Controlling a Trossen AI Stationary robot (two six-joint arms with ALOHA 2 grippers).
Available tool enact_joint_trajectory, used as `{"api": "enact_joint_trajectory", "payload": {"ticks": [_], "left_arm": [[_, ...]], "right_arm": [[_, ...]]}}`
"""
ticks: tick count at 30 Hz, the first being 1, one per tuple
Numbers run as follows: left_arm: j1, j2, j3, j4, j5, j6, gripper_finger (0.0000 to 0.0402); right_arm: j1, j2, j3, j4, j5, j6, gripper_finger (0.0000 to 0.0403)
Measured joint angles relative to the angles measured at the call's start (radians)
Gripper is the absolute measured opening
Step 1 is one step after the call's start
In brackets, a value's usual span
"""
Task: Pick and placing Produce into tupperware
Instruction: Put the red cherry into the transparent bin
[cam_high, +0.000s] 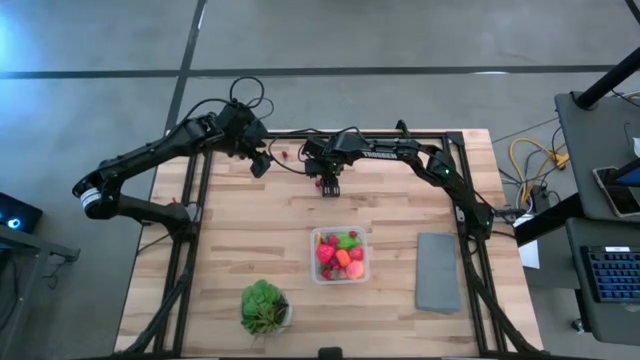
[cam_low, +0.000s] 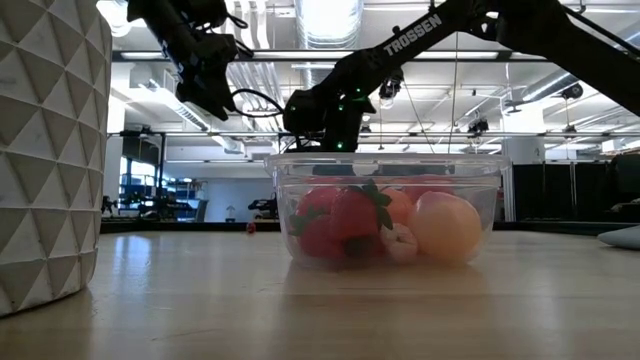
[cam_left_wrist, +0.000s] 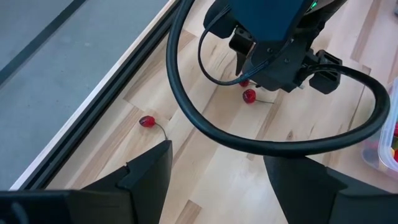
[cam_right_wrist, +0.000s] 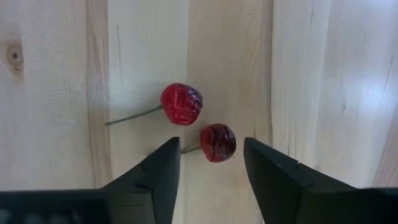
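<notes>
Two red cherries with stems lie on the wooden table at its far middle: one (cam_right_wrist: 181, 104) ahead of my right gripper (cam_right_wrist: 211, 146), the other (cam_right_wrist: 217, 142) between its open fingers, which point down and stand on either side without touching it. A third cherry (cam_left_wrist: 147, 121) lies near the table's far left rail, below my left gripper (cam_left_wrist: 217, 162), which hangs open above the table with nothing in it. The clear tupperware (cam_high: 313, 255) stands at the table's near middle and holds red, orange, yellow and green produce (cam_high: 340, 257).
A leafy plant in a white bowl (cam_high: 265, 308) stands near the front edge, left of the tupperware. A flat grey slab (cam_high: 438, 272) lies to its right. Black frame rails (cam_high: 195, 200) run along the table's left, far and right sides.
</notes>
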Motion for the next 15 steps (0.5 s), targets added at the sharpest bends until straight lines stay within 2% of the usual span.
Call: {"api": "enact_joint_trajectory", "payload": {"ticks": [10, 15], "left_arm": [[0.000, 0.000, 0.000, 0.000, 0.000, 0.000, 0.0239], [0.000, 0.000, 0.000, 0.002, 0.000, 0.000, 0.0239]], "right_arm": [[-0.002, -0.006, 0.008, -0.088, 0.017, 0.016, 0.0160], [-0.002, -0.006, 0.009, -0.079, 0.024, 0.009, 0.0171]]}}
